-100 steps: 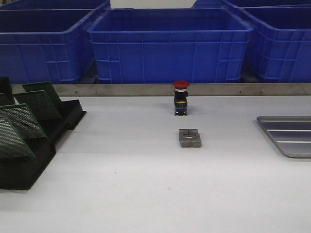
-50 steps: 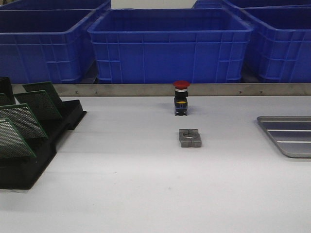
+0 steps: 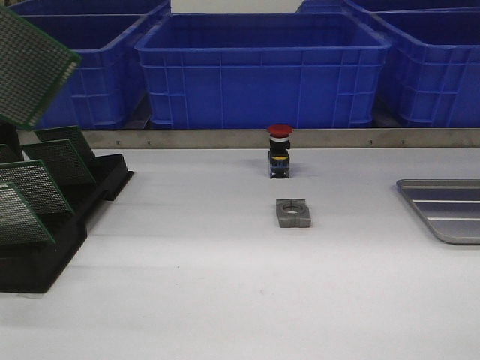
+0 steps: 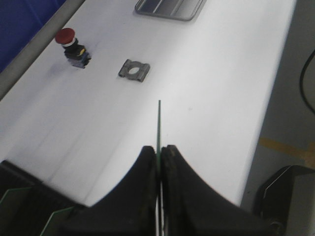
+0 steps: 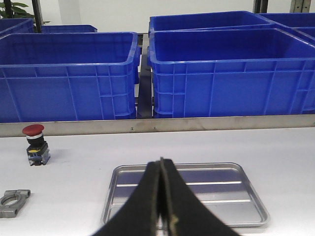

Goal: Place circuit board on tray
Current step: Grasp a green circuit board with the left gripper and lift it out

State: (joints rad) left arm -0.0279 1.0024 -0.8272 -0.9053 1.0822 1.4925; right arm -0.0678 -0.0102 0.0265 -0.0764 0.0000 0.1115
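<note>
1. A green circuit board [image 3: 30, 67] hangs in the air at the far left of the front view, above the black rack [image 3: 56, 225], tilted with one corner pointing toward the blue bins [image 3: 262, 67]. It is cut off by the picture's edge, so its long axis cannot be told there.
2. In the left wrist view the same board shows edge-on as a thin green line that runs straight out from between the fingers, over the white table [image 3: 225, 300].
3. The left gripper [image 4: 158, 153] pinches the board, its two black fingers pressed against the board's two faces.
4. The right gripper [image 5: 161, 167] has its fingers pressed together with nothing between them, and it hangs over the near edge of the tray [image 5: 123, 196].
5. The tray lies flat on the table at the right side, well apart from the held board, with its ribs running lengthwise and nothing on it.
6. Four more boards [image 3: 34, 187] lean in the rack's slots.
7. One red push button [image 3: 279, 150] stands upright near the middle of the table, and one grey metal clamp [image 3: 292, 213] lies flat just in front of it.
8. Both sit on the table between the rack and the tray.
9. At least four blue bins stand in a row behind the metal rail [image 3: 187, 138].
</note>
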